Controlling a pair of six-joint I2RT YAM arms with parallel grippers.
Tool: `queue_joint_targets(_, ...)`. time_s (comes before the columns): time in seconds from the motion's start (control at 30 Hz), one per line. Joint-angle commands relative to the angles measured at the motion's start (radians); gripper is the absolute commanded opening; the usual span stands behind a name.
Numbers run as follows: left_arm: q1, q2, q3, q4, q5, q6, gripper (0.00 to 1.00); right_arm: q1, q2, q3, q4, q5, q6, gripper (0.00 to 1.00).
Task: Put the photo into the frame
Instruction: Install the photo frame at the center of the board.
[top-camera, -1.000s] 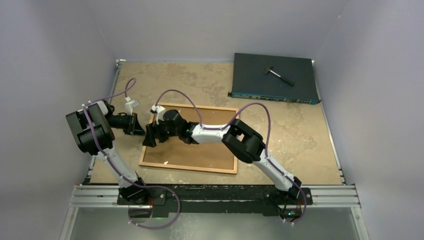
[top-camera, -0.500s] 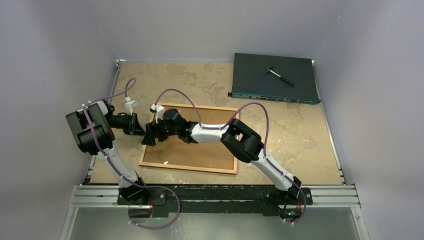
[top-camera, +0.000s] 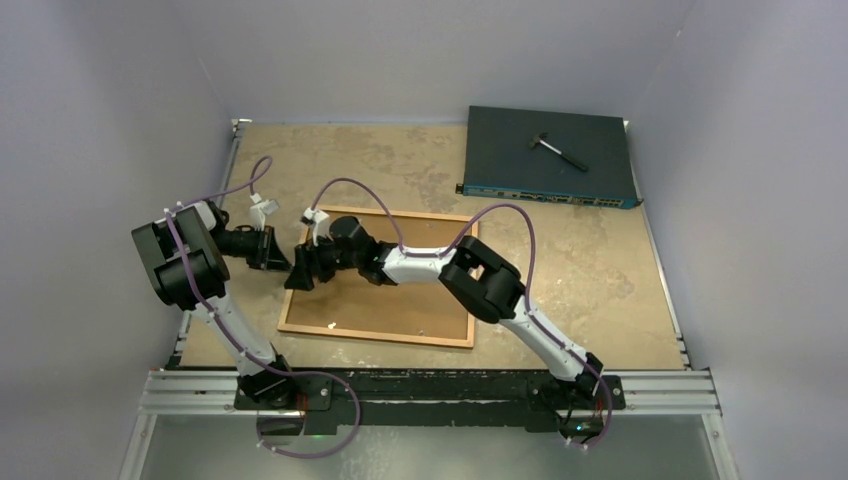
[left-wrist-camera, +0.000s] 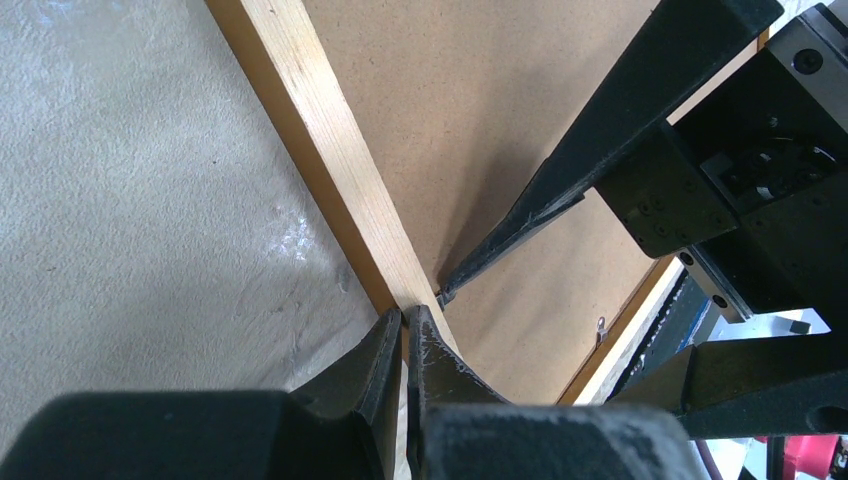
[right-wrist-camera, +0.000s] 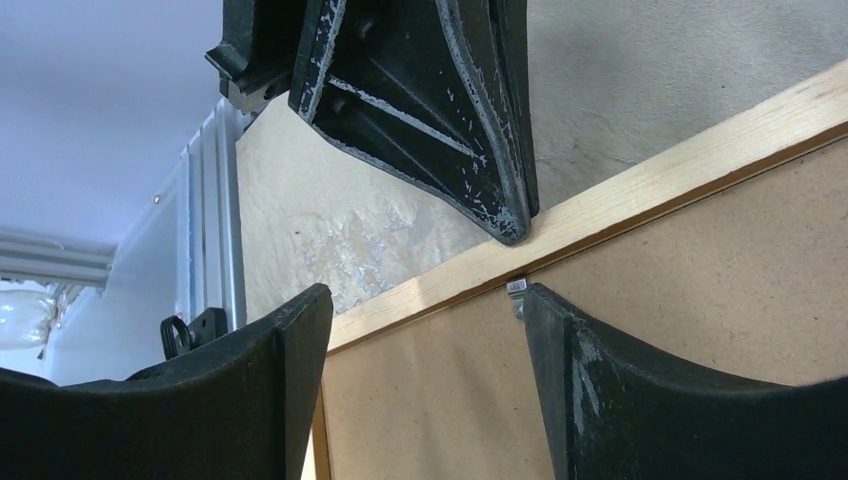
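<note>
Frame lies back-up mid-table, brown backing board showing. Left gripper has its jaws pinched nearly together, tips on the frame's 9 o'clock rail. Right gripper is spread wide over the board just inside that rail, one finger beside a small metal tab. Dark electronics box sits at 1 o'clock, well apart.

I count four kinds of thing here: one frame, one backing board, one dark box and one small tool.
</note>
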Motion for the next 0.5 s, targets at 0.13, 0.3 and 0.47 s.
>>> queue_joint_targets(0.13,-0.017,0.026,-0.01,0.061,-0.02,0.035,0.0,0.007,0.025,0.033,-0.007,-0.087,0.016,0.72)
queue_joint_targets(0.3,-0.015,0.019,-0.006,0.043,-0.025,0.041,0.0,-0.027,-0.052,-0.006,-0.019,-0.059,-0.01,0.77)
queue_joint_targets(0.47,0.008,-0.012,0.054,-0.041,-0.028,0.075,0.0,-0.144,-0.32,-0.274,0.067,0.003,0.017,0.87)
